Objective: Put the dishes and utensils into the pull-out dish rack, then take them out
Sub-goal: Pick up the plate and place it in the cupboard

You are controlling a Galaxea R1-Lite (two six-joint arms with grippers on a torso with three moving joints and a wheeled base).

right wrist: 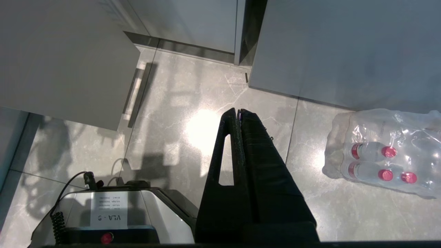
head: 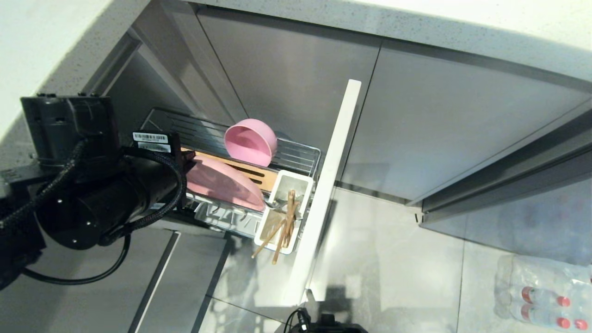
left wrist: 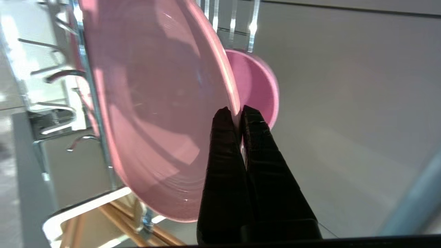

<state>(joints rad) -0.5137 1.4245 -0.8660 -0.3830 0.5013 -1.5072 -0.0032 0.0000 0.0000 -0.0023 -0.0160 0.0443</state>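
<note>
Pink plastic plate (left wrist: 151, 113) was pinched at its rim by the left end effector (left wrist: 237, 112)
It stood on edge in the chrome wire pull-out dish rack (head: 296, 157), apparently so prongs could keep it upright; right end effector (right wrist: 238, 112) hung clenched, empty, over floor.

The pull-out dish rack (head: 296, 157), a chrome wire basket drawn out from the grey cabinet, is carrying a pink bowl (head: 250, 141) tipped on its side on the wires and a pink plate (head: 222, 183) standing on edge in the white pronged tray (head: 226, 217), in front of a slotted wooden strip (head: 252, 173). The white utensil cup (head: 283, 210) at the rack's front end, beside the pale front panel (head: 330, 185), is holding wooden chopsticks (head: 283, 226) leaning out over its rim. The grey tiled floor (head: 393, 259) below is bearing a shrink-wrapped pack of bottles (head: 545, 293).
</note>
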